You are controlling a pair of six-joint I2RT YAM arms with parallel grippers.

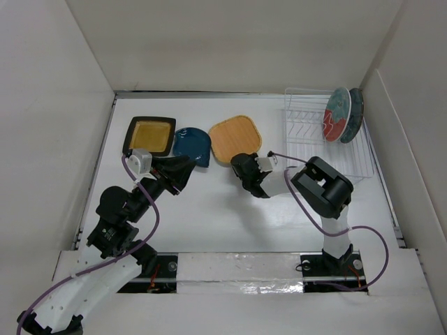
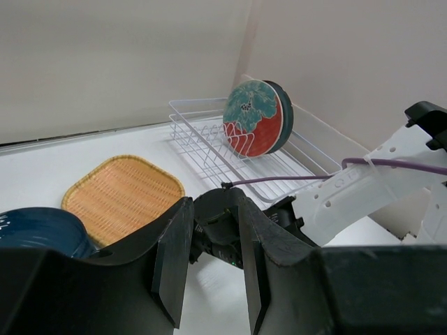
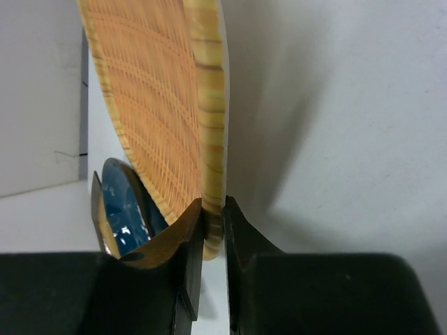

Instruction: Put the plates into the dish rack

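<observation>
Gripping the near rim of the orange plate (image 1: 235, 139), the right gripper (image 3: 211, 209) has its jaws closed tight on it. You will find that plate left of the dish rack (image 1: 307, 150). The left gripper (image 2: 211, 216) stands parted and empty beside the dark blue plate (image 1: 193, 143).

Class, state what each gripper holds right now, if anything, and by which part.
The right gripper pinches the orange plate by its rim, one finger on each face. The left gripper holds nothing; its jaws stand open.
</observation>
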